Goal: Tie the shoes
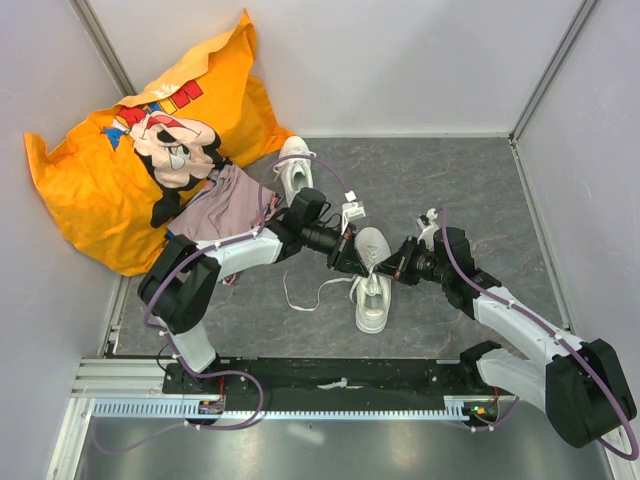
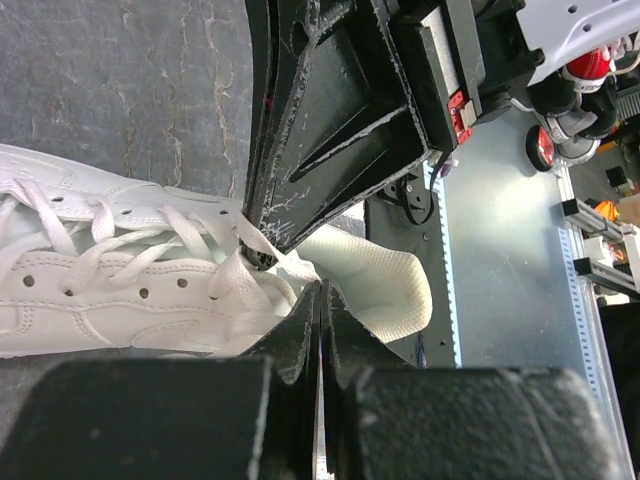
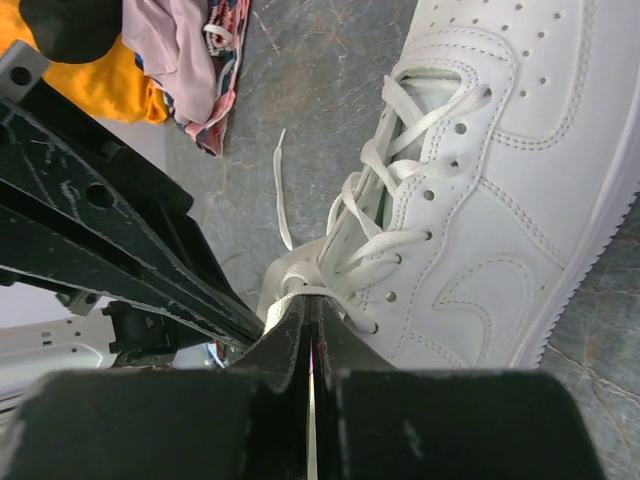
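One white sneaker [image 1: 372, 300] lies mid-floor with its heel towards me. The other sneaker [image 1: 293, 165] lies farther back by the garment. Both grippers meet over the near shoe's laces. My left gripper [image 1: 352, 258] is shut, and in the left wrist view [image 2: 320, 288] a white lace [image 2: 285, 262] runs into its tips at the shoe's opening [image 2: 385, 285]. My right gripper [image 1: 388, 268] is shut too, and in the right wrist view [image 3: 308, 300] a lace loop [image 3: 300, 288] drapes over its tips beside the shoe's eyelets [image 3: 500, 220]. A loose lace end [image 1: 300, 298] trails on the floor to the left.
A pinkish-purple folded garment [image 1: 225, 205] lies beside the far shoe, and a big orange cartoon pillow [image 1: 130, 150] fills the back left corner. Grey walls close in the stone-patterned floor [image 1: 460, 190]. A metal rail [image 1: 320, 400] runs along the near edge.
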